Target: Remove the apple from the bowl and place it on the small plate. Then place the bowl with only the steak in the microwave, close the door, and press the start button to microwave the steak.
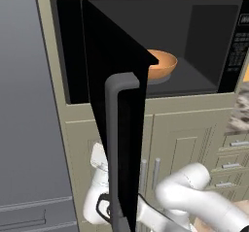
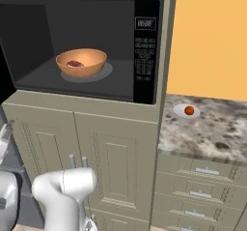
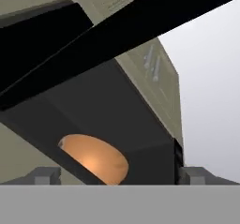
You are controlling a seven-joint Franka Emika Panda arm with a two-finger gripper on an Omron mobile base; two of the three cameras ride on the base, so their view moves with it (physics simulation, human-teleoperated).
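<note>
The bowl (image 2: 81, 62) sits inside the microwave (image 2: 87, 46), on the grey round turntable in the middle of the cavity floor, and the steak (image 2: 75, 64) lies in it as a dark red patch; no apple is in the bowl. The apple (image 2: 189, 110) rests on the small plate (image 2: 181, 110), which stands on the speckled table (image 2: 207, 133) to the right of the microwave, near the orange wall. So the first two steps look done: fruit moved to the plate, bowl with only the meat loaded into the oven. What is left, judging from this, is to close the door (image 1: 116, 105) and press the start button on the button panel (image 2: 144, 51) along the right edge of the microwave. The door stands swung out toward the near side, seen almost edge-on in the left base view, with its long grey bar handle (image 1: 114, 148) facing the robot. The tool (image 3: 117, 174) has its two fingers spread wide apart with nothing between them; the hand view looks up from below the door's edge at the bowl's orange underside. The arm sits low, in front of the beige cabinet doors (image 2: 116, 162) under the microwave.
</note>
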